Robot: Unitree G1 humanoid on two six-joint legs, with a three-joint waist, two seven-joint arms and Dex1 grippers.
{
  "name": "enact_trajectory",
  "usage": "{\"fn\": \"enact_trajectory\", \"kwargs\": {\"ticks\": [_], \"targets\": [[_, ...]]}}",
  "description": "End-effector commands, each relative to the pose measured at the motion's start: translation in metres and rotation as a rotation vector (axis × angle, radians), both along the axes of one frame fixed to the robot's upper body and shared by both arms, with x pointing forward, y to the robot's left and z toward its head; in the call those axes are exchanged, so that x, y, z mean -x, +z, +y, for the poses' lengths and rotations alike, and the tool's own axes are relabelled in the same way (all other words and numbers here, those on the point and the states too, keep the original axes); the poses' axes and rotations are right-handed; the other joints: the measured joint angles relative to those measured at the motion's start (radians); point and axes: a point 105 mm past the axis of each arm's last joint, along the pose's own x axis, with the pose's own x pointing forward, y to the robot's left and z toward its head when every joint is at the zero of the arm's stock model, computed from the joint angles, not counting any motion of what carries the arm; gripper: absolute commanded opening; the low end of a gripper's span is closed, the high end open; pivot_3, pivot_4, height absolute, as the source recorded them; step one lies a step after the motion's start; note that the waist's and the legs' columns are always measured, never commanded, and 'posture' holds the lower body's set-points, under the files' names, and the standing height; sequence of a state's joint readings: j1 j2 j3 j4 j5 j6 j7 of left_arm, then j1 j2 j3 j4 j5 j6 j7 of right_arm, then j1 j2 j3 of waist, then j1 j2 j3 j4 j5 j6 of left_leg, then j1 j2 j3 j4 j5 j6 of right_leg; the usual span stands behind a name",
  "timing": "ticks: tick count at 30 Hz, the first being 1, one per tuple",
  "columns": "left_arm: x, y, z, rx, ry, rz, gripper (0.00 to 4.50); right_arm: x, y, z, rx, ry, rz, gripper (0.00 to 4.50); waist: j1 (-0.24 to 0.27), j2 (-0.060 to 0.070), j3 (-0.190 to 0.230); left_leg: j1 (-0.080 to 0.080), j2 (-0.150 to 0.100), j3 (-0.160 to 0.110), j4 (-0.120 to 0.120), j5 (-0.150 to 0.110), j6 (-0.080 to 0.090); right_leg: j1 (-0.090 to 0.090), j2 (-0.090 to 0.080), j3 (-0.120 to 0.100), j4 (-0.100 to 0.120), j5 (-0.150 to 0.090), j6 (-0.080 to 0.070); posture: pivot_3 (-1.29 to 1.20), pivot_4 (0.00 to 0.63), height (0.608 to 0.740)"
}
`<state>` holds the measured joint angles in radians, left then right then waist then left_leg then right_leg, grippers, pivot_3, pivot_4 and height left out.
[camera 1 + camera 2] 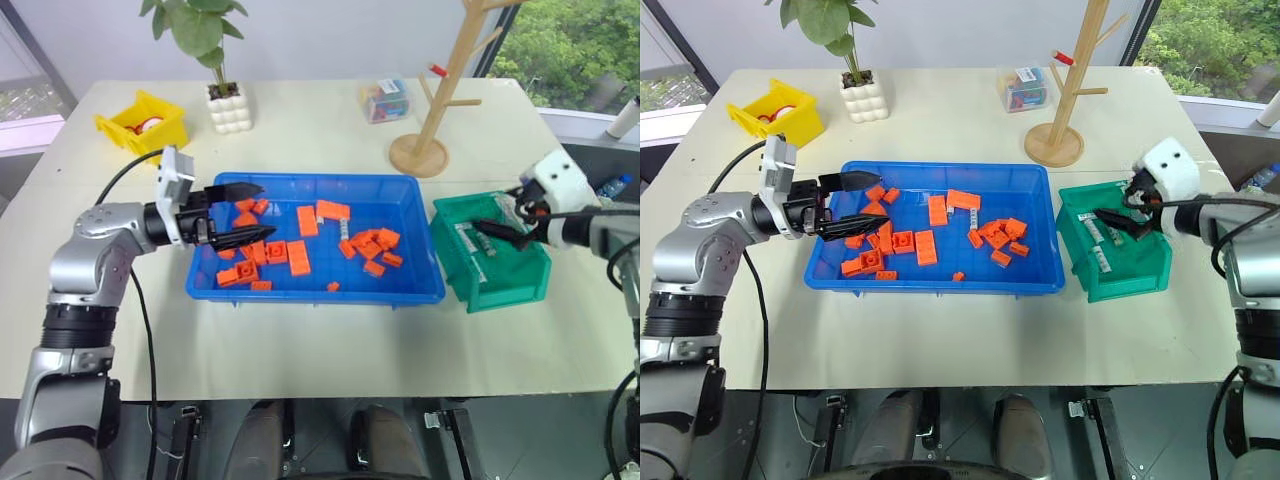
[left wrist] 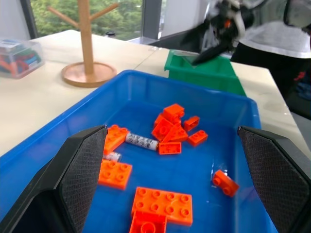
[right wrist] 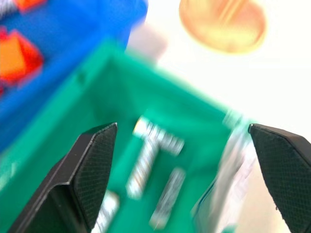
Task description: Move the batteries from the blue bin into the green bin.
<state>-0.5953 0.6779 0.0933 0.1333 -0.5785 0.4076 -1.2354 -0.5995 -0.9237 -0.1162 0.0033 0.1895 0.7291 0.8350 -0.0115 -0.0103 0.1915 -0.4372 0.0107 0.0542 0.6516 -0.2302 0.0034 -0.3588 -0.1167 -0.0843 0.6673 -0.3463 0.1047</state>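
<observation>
The blue bin [image 1: 300, 296] sits mid-table, strewn with orange blocks [image 1: 298, 258]. Among them lie a silver battery [image 2: 141, 141] and a second, partly hidden one [image 2: 112, 156]. My left gripper [image 1: 268, 210] is open and level above the bin's left end, holding nothing. To the right stands the green bin [image 1: 495, 290], with several batteries [image 3: 146, 160] lying on its floor. My right gripper [image 1: 495, 225] hovers over that bin, open and with nothing between its fingers [image 3: 92, 165].
A yellow bin [image 1: 142, 122] stands at the far left, with a potted plant [image 1: 228, 105] beside it. A clear box [image 1: 385, 100] and a wooden rack [image 1: 420, 150] stand behind the bins. The table's right edge runs close to the green bin.
</observation>
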Motion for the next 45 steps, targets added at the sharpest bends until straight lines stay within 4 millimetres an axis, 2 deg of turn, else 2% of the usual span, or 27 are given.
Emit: {"fn": "enact_trajectory", "kwargs": {"ticks": [1, 3, 5, 7, 10, 13, 18, 25, 38, 41, 45], "targets": [[0.003, 0.015, 0.010, 0.003, 0.039, -0.062, 4.50, -0.007, 0.033, 0.045, -0.049, 0.125, -0.115, 4.44, -0.006, 0.000, 0.000, 0.000, 0.000, 0.000, 0.000, 0.000, 0.000, 0.000, 0.000, 0.000, 0.000, 0.000, 0.000, 0.00, 0.150, 0.739], [0.004, 0.015, 0.012, 0.005, 0.051, -0.063, 4.50, -0.009, 0.039, 0.069, -0.095, 0.190, -0.132, 4.44, -0.005, 0.000, 0.000, 0.000, 0.001, 0.000, -0.001, 0.000, 0.000, 0.000, 0.001, 0.000, 0.000, 0.000, 0.000, 0.00, 0.150, 0.739], [0.006, 0.014, 0.015, 0.002, 0.066, -0.061, 4.50, -0.014, 0.037, 0.100, -0.191, 0.273, -0.121, 4.44, -0.003, 0.000, 0.000, 0.000, 0.001, 0.000, -0.001, 0.000, -0.001, 0.000, 0.001, 0.000, 0.000, 0.000, 0.000, 0.00, 0.150, 0.739], [0.008, 0.014, 0.018, 0.005, 0.079, -0.061, 4.50, -0.016, 0.027, 0.130, -0.237, 0.359, -0.090, 4.44, -0.002, 0.000, 0.000, 0.000, 0.000, 0.000, -0.001, 0.000, -0.001, 0.000, 0.001, 0.000, 0.000, 0.000, 0.000, 0.00, 0.150, 0.739], [0.011, 0.014, 0.020, 0.006, 0.096, -0.063, 4.50, -0.021, 0.008, 0.161, -0.268, 0.443, -0.029, 4.44, 0.004, 0.000, 0.000, 0.000, 0.000, -0.001, 0.000, 0.000, 0.000, 0.000, 0.001, 0.000, 0.001, 0.000, 0.000, 0.00, 0.150, 0.739], [0.015, 0.013, 0.023, 0.005, 0.110, -0.062, 4.50, -0.026, -0.009, 0.182, -0.273, 0.511, 0.027, 4.44, 0.003, 0.000, 0.000, -0.001, -0.001, -0.002, 0.001, 0.000, 0.000, 0.000, 0.000, 0.000, 0.001, 0.000, 0.000, 0.00, 0.150, 0.739], [0.021, 0.012, 0.028, 0.013, 0.148, -0.062, 4.50, -0.041, -0.031, 0.199, -0.232, 0.562, 0.078, 4.44, -0.006, 0.000, 0.000, -0.001, -0.001, -0.002, 0.001, 0.000, 0.000, -0.002, 0.001, 0.000, 0.002, 0.000, 0.000, 0.00, 0.150, 0.739], [0.031, 0.009, 0.031, 0.022, 0.188, -0.055, 4.50, -0.056, -0.053, 0.208, -0.181, 0.599, 0.129, 4.44, -0.008, 0.000, 0.000, -0.001, 0.000, -0.002, 0.000, 0.000, -0.001, -0.002, 0.001, 0.000, 0.003, 0.000, 0.000, 0.00, 0.150, 0.739], [0.040, 0.006, 0.034, 0.022, 0.227, -0.050, 4.50, -0.077, -0.068, 0.211, -0.046, 0.577, 0.105, 4.44, -0.010, 0.000, 0.000, -0.001, 0.000, -0.001, 0.000, 0.000, -0.001, -0.003, 0.001, 0.000, 0.003, 0.000, 0.000, 0.00, 0.150, 0.739], [0.041, 0.005, 0.034, 0.018, 0.229, -0.049, 4.50, -0.080, -0.067, 0.208, -0.036, 0.564, 0.099, 3.69, -0.009, 0.000, 0.000, -0.001, 0.000, -0.001, 0.000, 0.001, -0.001, -0.003, 0.001, 0.000, 0.003, 0.000, 0.000, 0.00, 0.150, 0.739], [0.041, 0.006, 0.033, 0.018, 0.228, -0.050, 4.50, -0.081, -0.068, 0.206, -0.031, 0.556, 0.097, 1.71, -0.009, 0.000, 0.000, -0.001, 0.000, -0.001, 0.000, 0.001, -0.001, -0.003, 0.001, 0.000, 0.003, 0.000, 0.000, 0.00, 0.150, 0.739]]}}
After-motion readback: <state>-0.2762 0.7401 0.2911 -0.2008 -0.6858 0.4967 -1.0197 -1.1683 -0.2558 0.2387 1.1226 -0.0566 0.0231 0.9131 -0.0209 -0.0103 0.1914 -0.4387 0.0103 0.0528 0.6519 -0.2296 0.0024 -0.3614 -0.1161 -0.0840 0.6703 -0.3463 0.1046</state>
